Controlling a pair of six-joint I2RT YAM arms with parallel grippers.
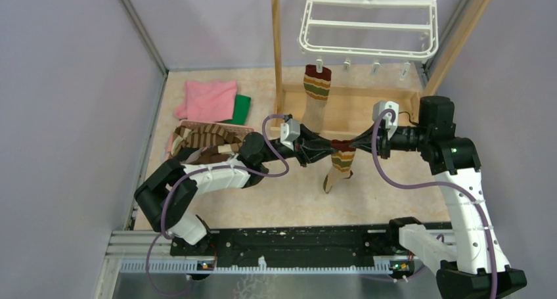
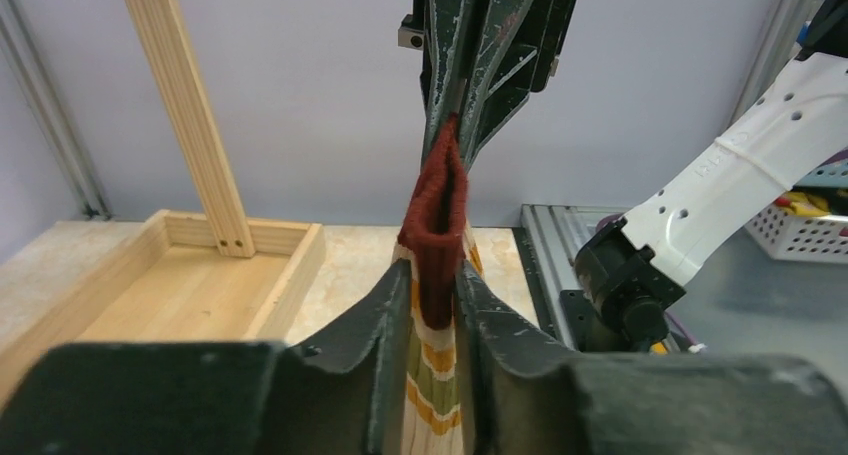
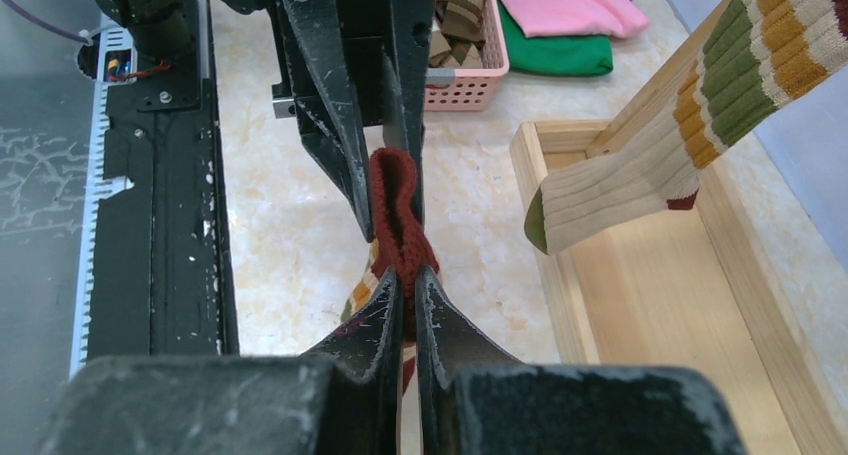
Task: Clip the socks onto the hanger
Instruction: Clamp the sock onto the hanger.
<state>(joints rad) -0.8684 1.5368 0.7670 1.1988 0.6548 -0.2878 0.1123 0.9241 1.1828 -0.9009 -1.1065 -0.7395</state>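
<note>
Sock cuff, dark red, is the part I have hold of. It is the top of a banded sock, pinched from two sides. My left gripper is nearly closed on one side of the cuff. My right gripper is squeezed tight on the other side, and the tips nearly meet. The rest of it hangs down below the fingers.

Up past the fingers, a second sock hangs from a clip on the white hanger. Back behind my left fingers, striped socks lie in a pink basket. A pink cloth and a green cloth lie just beyond it.
</note>
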